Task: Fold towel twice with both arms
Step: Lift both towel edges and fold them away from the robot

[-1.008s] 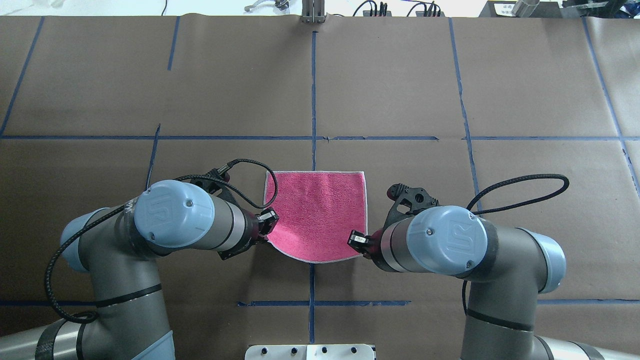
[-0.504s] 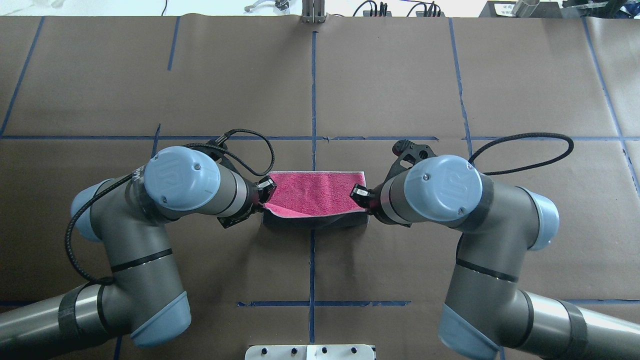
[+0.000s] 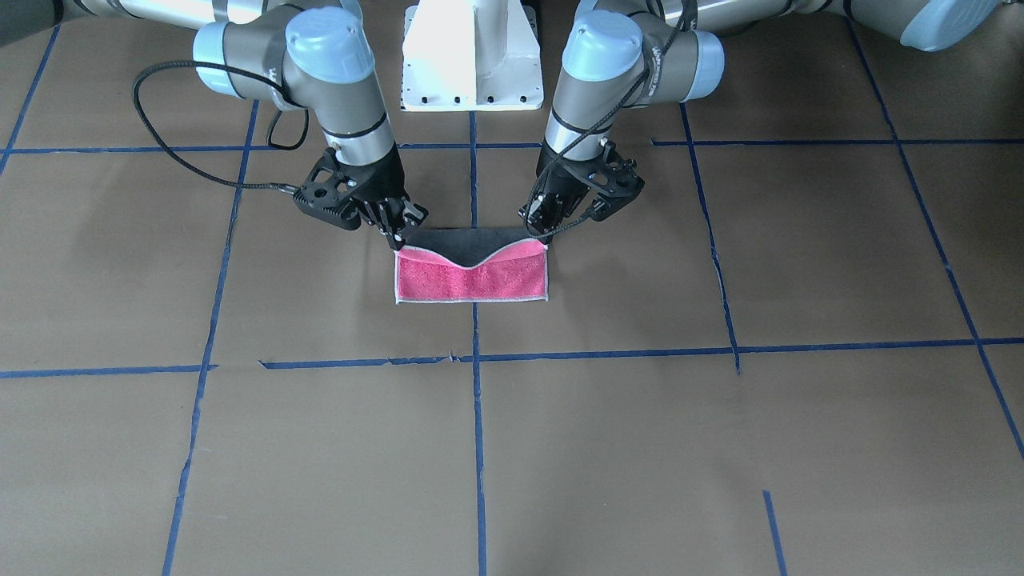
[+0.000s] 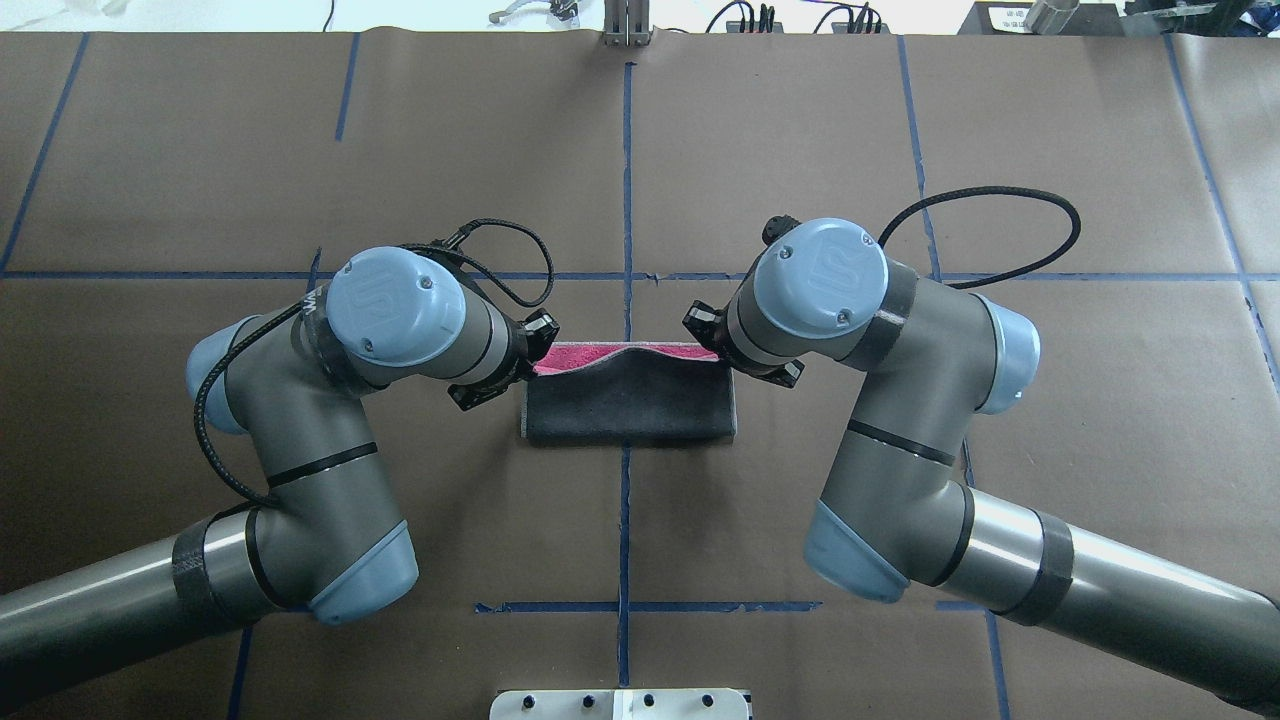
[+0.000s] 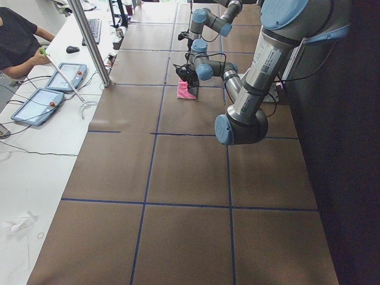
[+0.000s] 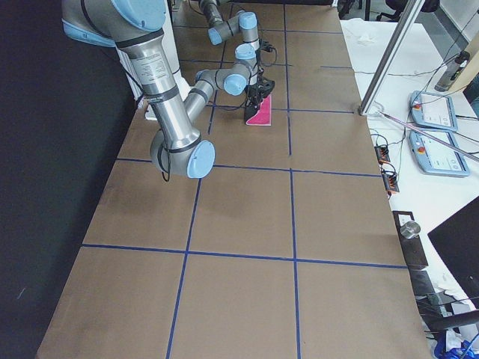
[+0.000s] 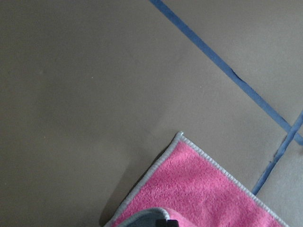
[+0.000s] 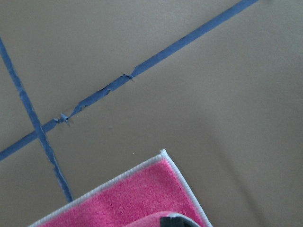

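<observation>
The towel lies half folded at mid-table. Its dark grey face is up, and a pink strip shows along the far edge. In the front-facing view the pink face lies flat, with the grey layer lifted behind it and sagging in the middle. My left gripper is shut on the towel's carried left corner, on the right in the front-facing view. My right gripper is shut on the carried right corner, on the left in the front-facing view. Both wrist views show a far pink corner on the table.
Brown paper with blue tape lines covers the table. The white pedestal base stands at the robot's side. A metal post stands at the far edge. A side table holds tablets, with an operator beside it.
Both grippers carried the towel's near edge up and away from the robot, over the far half. The pink face is now mostly covered and the grey face is up.
</observation>
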You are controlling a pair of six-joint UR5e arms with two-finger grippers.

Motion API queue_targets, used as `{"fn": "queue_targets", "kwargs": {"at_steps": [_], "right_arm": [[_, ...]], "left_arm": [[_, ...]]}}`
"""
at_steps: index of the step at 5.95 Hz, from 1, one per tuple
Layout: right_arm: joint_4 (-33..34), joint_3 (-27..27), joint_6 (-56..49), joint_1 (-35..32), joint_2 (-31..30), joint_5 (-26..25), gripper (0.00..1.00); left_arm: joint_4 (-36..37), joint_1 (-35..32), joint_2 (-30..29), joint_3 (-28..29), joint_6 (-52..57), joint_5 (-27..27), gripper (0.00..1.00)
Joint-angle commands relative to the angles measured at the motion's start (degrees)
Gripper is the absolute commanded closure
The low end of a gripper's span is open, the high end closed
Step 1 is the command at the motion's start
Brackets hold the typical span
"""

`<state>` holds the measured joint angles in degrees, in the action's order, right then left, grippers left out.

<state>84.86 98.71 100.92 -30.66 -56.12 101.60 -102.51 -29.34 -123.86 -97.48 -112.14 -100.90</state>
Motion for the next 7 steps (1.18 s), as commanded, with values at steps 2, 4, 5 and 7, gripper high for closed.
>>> {"fn": "queue_targets", "kwargs": {"at_steps": [2,4,5,7], "right_arm": [[-0.04,-4.57,-0.46,-0.81,1.89,0.09,0.95],[-0.13,-6.42,-1.08,-1.33,3.03,0.09,0.40],[-0.13,-6.51,-0.99,-1.77,3.38,0.17,0.26],[-0.13,-3.63,-1.08,-3.44,2.78,7.08,0.23]], "left_arm": [[-2.17,-0.54,-0.24,2.47,0.78,0.09,0.97],[-7.82,-0.89,-0.33,6.04,2.79,2.79,0.36],[-9.79,-0.98,-0.33,6.51,3.85,2.64,0.27],[-9.46,-0.20,0.37,4.42,2.55,2.37,0.27]]}}
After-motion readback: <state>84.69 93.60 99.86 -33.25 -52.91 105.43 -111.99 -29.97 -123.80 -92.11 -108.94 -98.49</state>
